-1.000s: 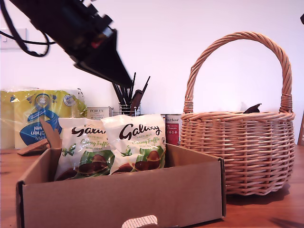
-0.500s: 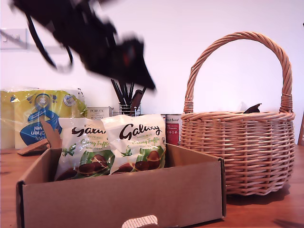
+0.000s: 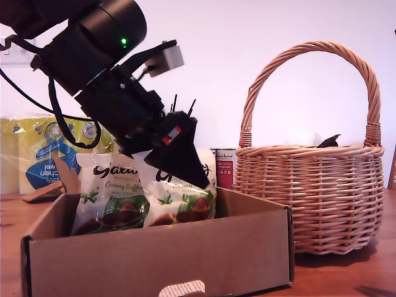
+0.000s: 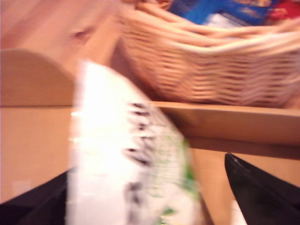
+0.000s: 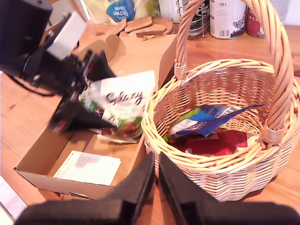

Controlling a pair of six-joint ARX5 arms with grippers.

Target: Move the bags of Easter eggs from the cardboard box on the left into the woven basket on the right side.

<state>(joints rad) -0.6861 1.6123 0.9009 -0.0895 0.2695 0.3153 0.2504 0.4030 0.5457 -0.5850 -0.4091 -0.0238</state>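
Observation:
Two white-green Galaxy bags of Easter eggs [image 3: 114, 192] stand upright in the cardboard box [image 3: 154, 253], at the exterior view's left. My first gripper [image 3: 195, 176] has come down over the one nearer the woven basket [image 3: 309, 198]. In the first wrist view, that bag [image 4: 136, 154] is blurred, between the wide-apart fingers of my open first gripper [image 4: 145, 187]. My second gripper [image 5: 156, 164] hovers shut above the basket's near rim [image 5: 220, 178]. A blue bag [image 5: 211, 117] and a red bag [image 5: 211, 145] lie inside the basket.
A yellow kitchen-towel pack [image 3: 37, 154] and a tin [image 3: 224, 167] stand behind the box. A white paper sheet [image 5: 86, 168] lies on the box floor. The basket's tall handle [image 5: 276, 70] arches above its opening. Several tins [image 5: 227, 18] stand beyond the basket.
My first arm has swung down from high at the exterior view's left to the Galaxy bags, and it now covers the top of the bag nearer the basket. The bags and basket have not moved.

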